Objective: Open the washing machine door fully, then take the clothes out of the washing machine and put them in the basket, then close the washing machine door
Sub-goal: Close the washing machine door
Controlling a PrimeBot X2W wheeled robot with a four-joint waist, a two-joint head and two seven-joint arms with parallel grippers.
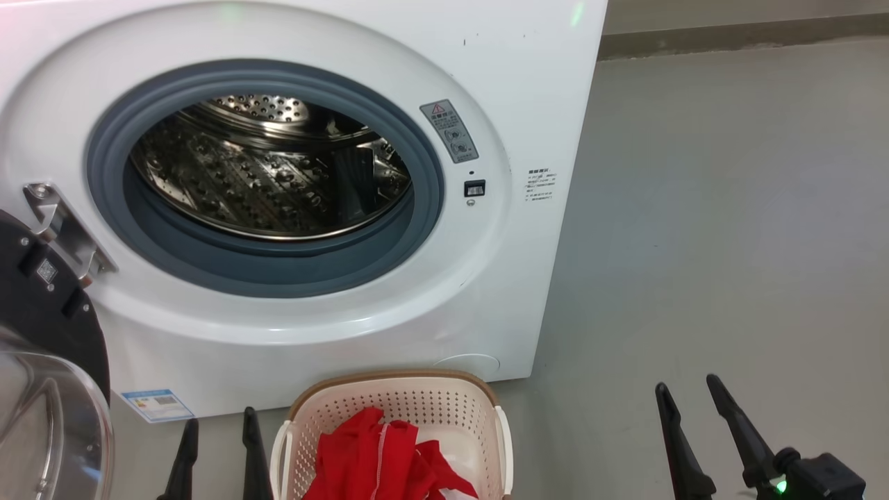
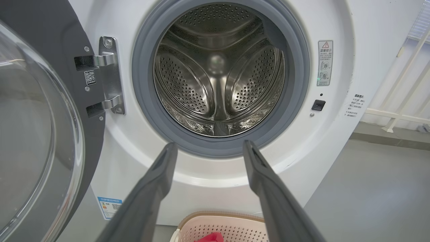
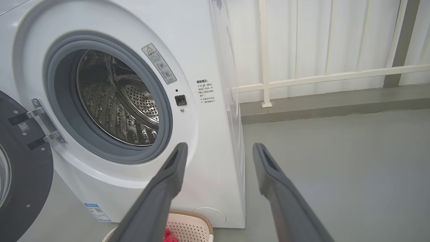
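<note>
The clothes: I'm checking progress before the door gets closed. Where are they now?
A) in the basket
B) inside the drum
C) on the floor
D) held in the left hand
A: the clothes lie as a red heap inside the basket, which stands on the floor in front of the washing machine.

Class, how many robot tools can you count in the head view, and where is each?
2. The left tool sits at lower left, beside the basket; the right tool at lower right, above the grey floor. None seems hidden.
</note>
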